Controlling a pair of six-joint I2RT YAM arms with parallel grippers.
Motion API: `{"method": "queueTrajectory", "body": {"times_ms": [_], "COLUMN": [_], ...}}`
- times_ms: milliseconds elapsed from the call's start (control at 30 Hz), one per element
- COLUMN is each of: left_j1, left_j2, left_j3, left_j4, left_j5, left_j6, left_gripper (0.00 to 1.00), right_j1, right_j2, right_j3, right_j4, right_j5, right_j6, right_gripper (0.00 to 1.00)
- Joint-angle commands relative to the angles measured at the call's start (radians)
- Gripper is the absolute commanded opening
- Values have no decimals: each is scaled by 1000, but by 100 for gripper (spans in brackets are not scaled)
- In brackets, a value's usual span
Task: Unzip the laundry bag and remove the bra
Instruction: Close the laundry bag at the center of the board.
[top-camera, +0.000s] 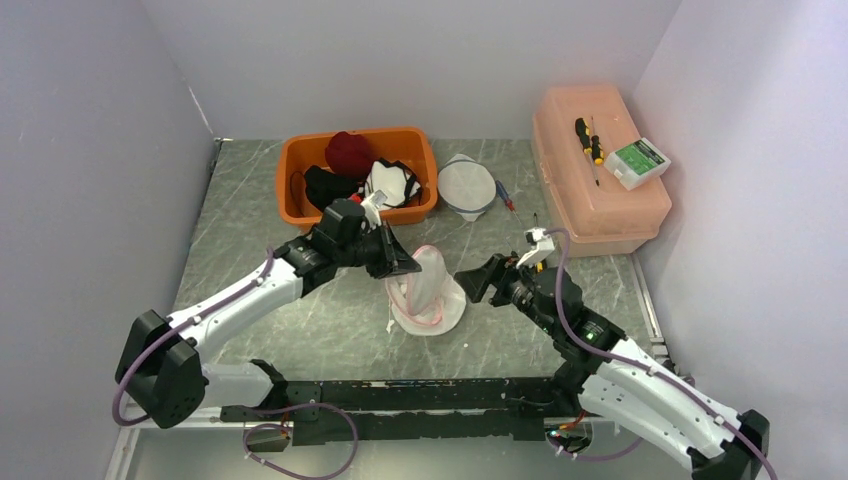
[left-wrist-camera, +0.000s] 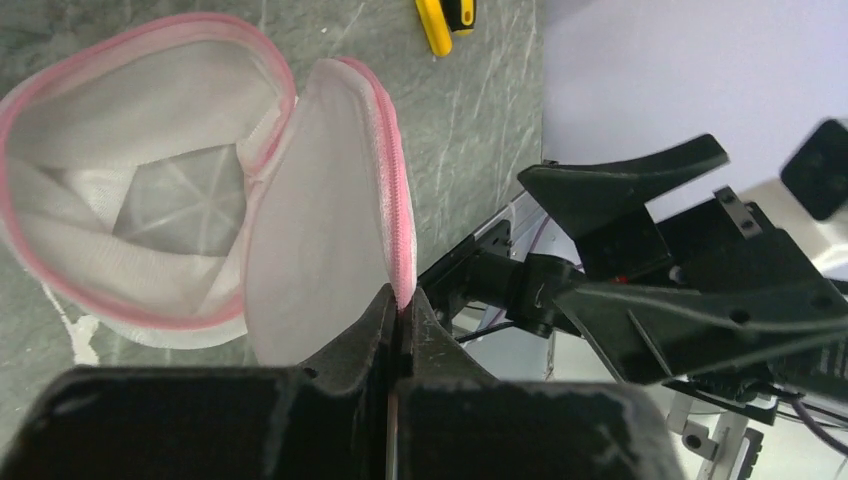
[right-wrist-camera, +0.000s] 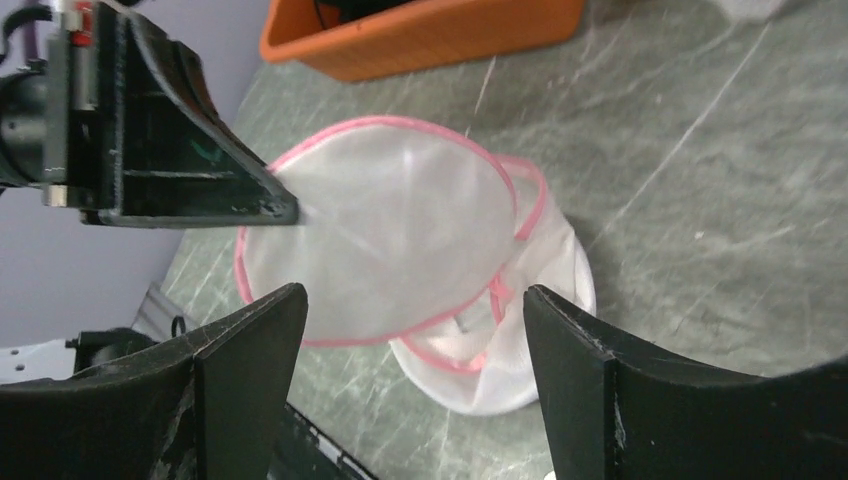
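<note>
The left claw (top-camera: 405, 266) is clamped on the raised flap (top-camera: 428, 268) of the laundry bag (top-camera: 432, 316), which sits mid-worktop (top-camera: 300, 320). The right claw (top-camera: 470, 281) hangs just right of the bag, fingers apart, touching nothing. From above I see walls (top-camera: 100, 150) on the left, far and right, and bare stone to the near left of the bag. One orange bin (top-camera: 292, 195) at the far edge holds a heap of dark, red and white clothes (top-camera: 350, 165). One second mesh bag (top-camera: 467, 186) lies just right of it. One pink lidded box (top-camera: 600, 205) at the far right carries two screwdrivers (top-camera: 583, 132) and a green-topped case (top-camera: 637, 160).

On the left wrist, my claw pinches the pink zip edge (left-wrist-camera: 398, 200) and the bag gapes open. Only the bag's own pale folded walls show inside; I see no bra there.

On the right wrist, the fingers stand wide apart, with the flap beyond them and the bin at the far edge.
</note>
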Motion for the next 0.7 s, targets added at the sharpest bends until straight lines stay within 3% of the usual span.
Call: {"method": "queueTrajectory", "body": {"times_ms": [0, 200, 467, 667], "left_j1": [41, 84, 107, 109], "left_j2": [-79, -107, -95, -74], "left_j3": [-55, -151, -230, -314], "left_j4": [72, 115, 292, 572], "left_j5": [62, 96, 179, 263], "left_j6": [79, 66, -15, -161], "left_gripper": [3, 3, 3, 3], "right_j1": [-58, -118, -138, -171], "right_j2": [32, 135, 279, 219], "right_j3": [-46, -87, -96, -138], "right_j4": [100, 164, 267, 309], "right_j5": [-186, -283, -373, -361], "right_j6": [81, 84, 111, 120], "right_gripper": [81, 67, 64, 67]}}
